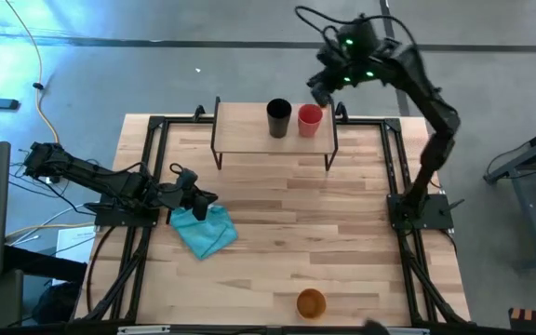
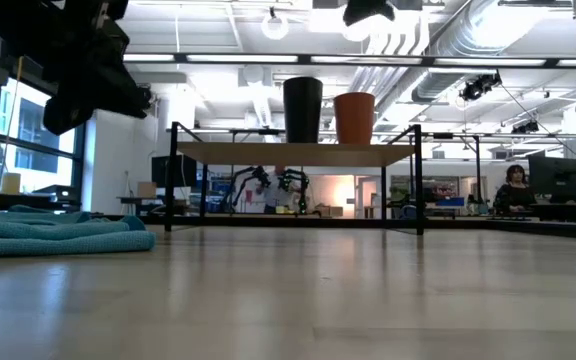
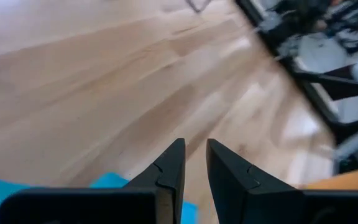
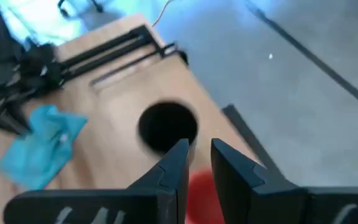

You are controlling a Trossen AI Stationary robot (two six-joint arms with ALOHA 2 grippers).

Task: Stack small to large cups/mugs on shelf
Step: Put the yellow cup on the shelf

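The black cup (image 1: 278, 118) and the red cup (image 1: 310, 120) stand upright side by side on the shelf (image 1: 249, 130), at its right half; the low view shows the black cup (image 2: 302, 108) and the red cup (image 2: 354, 117) resting on their bases. The yellow-orange cup (image 1: 311, 302) stands by the table's near edge. My right gripper (image 1: 322, 91) moves, slightly open, just beyond and above the red cup (image 4: 204, 186), with the black cup (image 4: 166, 126) ahead of its fingers. My left gripper (image 1: 205, 198) moves, slightly open, above the cloth.
A light blue cloth (image 1: 203, 229) lies crumpled on the table's left half, below my left gripper. Black metal frame rails (image 1: 152, 158) run along the table's left and right sides. Bare wood (image 1: 342, 223) lies between the shelf and the yellow-orange cup.
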